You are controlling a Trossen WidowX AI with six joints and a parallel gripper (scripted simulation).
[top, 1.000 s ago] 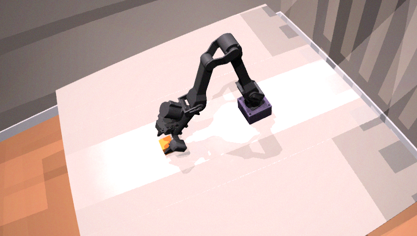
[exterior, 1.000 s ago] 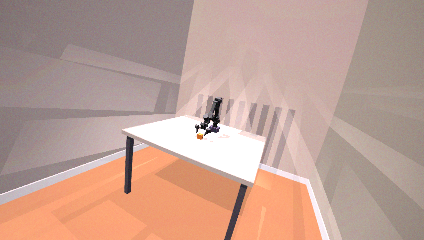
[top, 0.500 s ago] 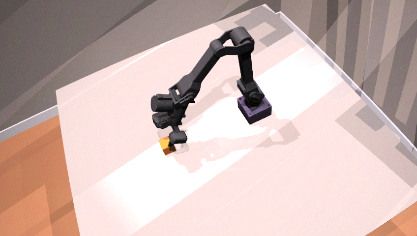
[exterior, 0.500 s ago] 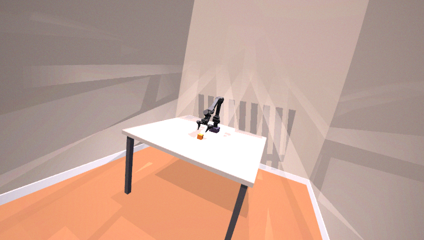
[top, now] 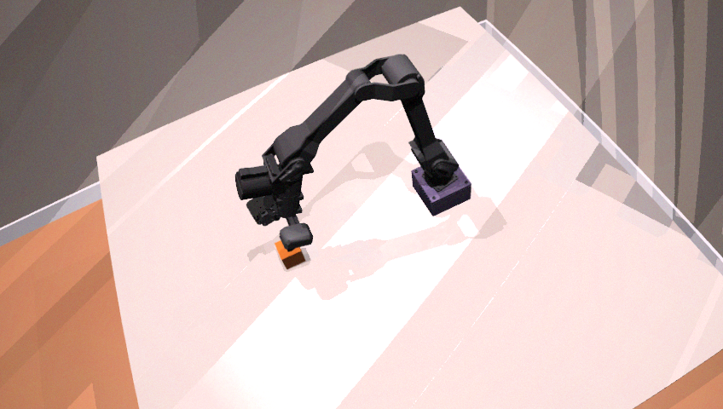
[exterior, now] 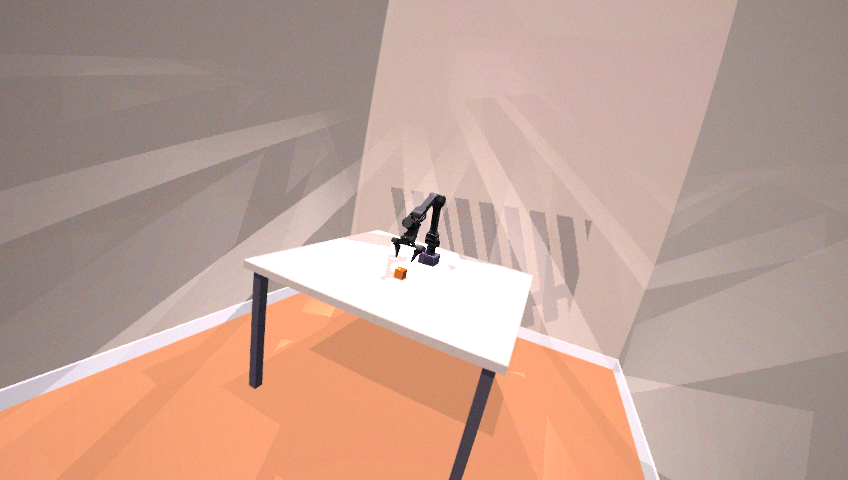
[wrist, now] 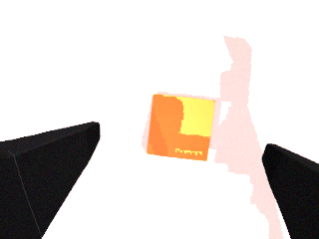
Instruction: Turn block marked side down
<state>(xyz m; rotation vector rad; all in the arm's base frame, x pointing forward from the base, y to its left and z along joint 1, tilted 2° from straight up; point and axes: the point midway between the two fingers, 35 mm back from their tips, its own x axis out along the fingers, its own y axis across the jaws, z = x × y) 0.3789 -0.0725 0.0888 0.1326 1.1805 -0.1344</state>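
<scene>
The orange block (top: 292, 261) (exterior: 400, 274) (wrist: 166, 124) rests flat on the table (top: 456, 324) (exterior: 458, 315), slightly turned in the wrist view. Its top face looks plain orange with yellow patches of light. No mark shows on the faces in view, and its underside and some of its sides are hidden. My gripper (top: 277, 235) (exterior: 405, 258) (wrist: 181, 140) is open and empty, pointing down above the block. In the wrist view the block lies in the gap between the two fingers, below them and touching neither. In the top view one finger covers part of the block's top.
The arm's purple base (top: 441, 196) (exterior: 428, 259) stands on the table, to the right of the block in the top view. The arm arches over the table between base and block. Bright light bands and arm shadows cross the table top.
</scene>
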